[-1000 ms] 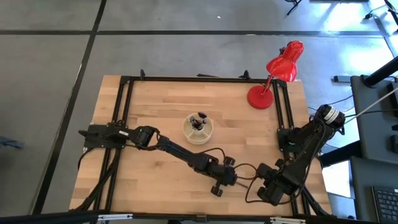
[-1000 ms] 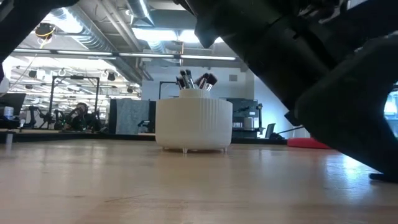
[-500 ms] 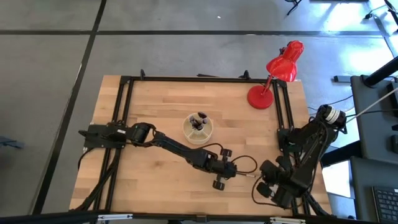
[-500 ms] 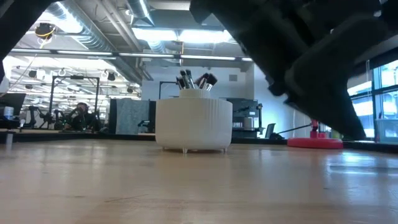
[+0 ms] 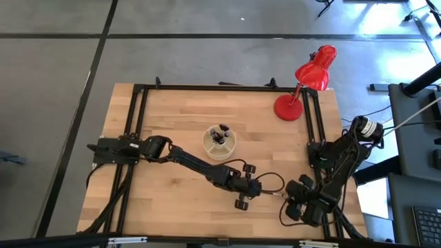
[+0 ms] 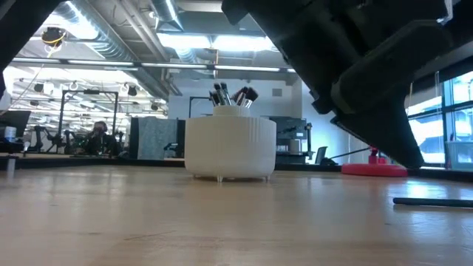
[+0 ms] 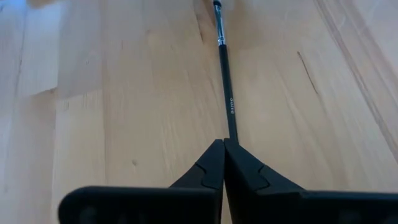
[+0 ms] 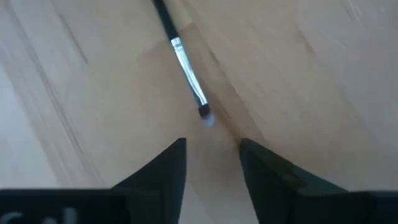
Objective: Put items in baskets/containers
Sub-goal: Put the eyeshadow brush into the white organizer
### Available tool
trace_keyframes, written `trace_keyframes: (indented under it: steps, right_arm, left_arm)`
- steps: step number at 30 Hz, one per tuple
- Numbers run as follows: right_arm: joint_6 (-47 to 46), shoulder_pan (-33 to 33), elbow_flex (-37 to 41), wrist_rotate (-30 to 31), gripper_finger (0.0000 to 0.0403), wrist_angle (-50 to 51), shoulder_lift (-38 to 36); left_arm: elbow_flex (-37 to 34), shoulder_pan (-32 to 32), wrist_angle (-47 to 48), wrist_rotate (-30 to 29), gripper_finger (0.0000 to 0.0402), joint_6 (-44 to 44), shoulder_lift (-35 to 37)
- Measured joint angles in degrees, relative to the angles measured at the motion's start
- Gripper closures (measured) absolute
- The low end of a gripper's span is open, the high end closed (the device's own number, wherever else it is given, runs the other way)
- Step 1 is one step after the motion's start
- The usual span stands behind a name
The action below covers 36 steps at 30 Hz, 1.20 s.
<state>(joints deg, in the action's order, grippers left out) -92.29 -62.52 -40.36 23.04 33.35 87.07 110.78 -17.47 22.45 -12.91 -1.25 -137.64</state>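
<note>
Now left gripper is shut on nothing above brush's handle end; right gripper open, empty. Brush could pivot, slip.

In the left wrist view the brush runs off the top edge, so its tip is cut away, and its near end disappears where the closed fingers meet. In the right wrist view its handle leaves at the upper edge and the whole frame is smeared. In the low view a dark arm fills the upper right, and the brushes in the container show perhaps only their tops.
</note>
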Motion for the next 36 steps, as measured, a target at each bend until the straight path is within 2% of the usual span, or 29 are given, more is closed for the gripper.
trace_keyframes:
  steps: [5,9,14,20,29,32,36]
  right_arm:
    - [8.6,0.4,0.1,0.4,0.0218,-0.3,0.3]
    - [14.2,1.6,0.2,2.5,0.0223,-1.2,2.1]
    - [18.8,3.0,0.3,0.8,0.0263,-3.5,4.5]
    - [19.1,3.0,0.3,3.0,0.0326,-5.2,5.2]
    - [18.9,3.2,0.1,3.7,0.0397,-5.2,4.8]
    - [19.2,3.8,-2.2,3.1,0.0399,-1.3,4.6]
    - [22.1,5.4,-8.5,1.5,0.04,10.7,4.7]
  left_arm:
    - [0.0,0.0,0.2,-0.1,0.0398,-0.8,0.0]
    - [0.0,0.0,1.0,-0.1,0.0398,-0.9,0.1]
    - [0.1,-0.1,1.5,-0.1,0.0399,-0.9,0.2]
    - [0.1,-0.1,1.9,-1.6,0.0394,-1.0,0.2]
    - [0.1,-0.1,2.7,-1.0,0.0394,-1.0,0.2]
    - [0.1,-0.1,2.7,-0.8,0.0393,-1.1,0.2]
    - [0.1,-0.1,2.0,1.1,0.0387,-3.7,0.2]
